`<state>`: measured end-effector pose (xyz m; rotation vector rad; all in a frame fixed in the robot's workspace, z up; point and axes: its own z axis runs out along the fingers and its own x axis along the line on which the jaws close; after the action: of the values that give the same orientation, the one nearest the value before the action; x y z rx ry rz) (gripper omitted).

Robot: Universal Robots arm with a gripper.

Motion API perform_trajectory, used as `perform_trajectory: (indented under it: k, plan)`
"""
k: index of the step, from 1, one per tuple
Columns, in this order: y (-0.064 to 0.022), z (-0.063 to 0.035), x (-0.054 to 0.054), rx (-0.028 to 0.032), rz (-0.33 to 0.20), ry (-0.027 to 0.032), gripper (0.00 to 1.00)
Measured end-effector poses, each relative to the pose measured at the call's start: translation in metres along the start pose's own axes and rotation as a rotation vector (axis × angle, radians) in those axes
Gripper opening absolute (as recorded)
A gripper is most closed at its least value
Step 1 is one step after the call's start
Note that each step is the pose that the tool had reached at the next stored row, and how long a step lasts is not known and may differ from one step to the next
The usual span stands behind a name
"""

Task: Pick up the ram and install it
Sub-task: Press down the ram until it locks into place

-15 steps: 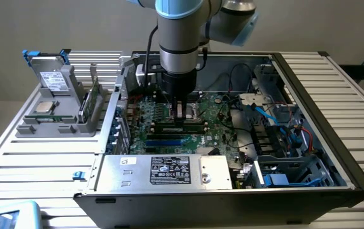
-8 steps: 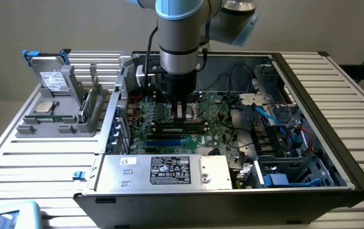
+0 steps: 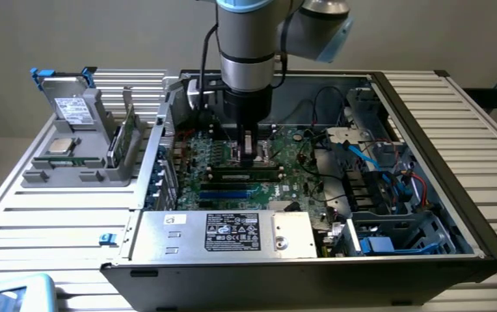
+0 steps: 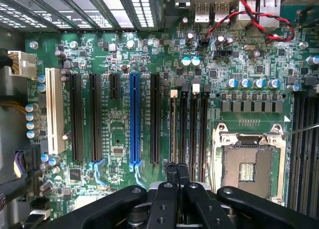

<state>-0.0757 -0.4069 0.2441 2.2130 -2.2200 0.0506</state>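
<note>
shut black pincer (image 3: 248, 158) touching, perhaps, long thin ram (image 3: 246, 173)

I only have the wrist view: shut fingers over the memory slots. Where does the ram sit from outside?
Observer: In the exterior view the ram lies along a slot on the motherboard, directly beneath the gripper.
Operator: Is there anything in the parts holder?
Observer: Yes. The grey holder stands outside the case, on the exterior view's left, with a square silver processor chip lying in it.
Operator: How is the arm coming in?
Observer: The arm drops straight down into the open case from above, about upright.
</note>
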Motion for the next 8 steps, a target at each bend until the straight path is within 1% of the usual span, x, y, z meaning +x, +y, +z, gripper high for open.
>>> perform_trajectory:
  k: [4, 7, 8]
  plan:
    - [-0.0060, -0.0058, 0.0001, -0.0002, 0.000, 0.0002, 0.11]
    - [-0.0111, -0.0067, 0.0002, -0.0009, 0.000, 0.0002, 0.11]
    - [-0.0113, -0.0066, 0.0002, -0.0017, 0.000, 0.0001, 0.11]
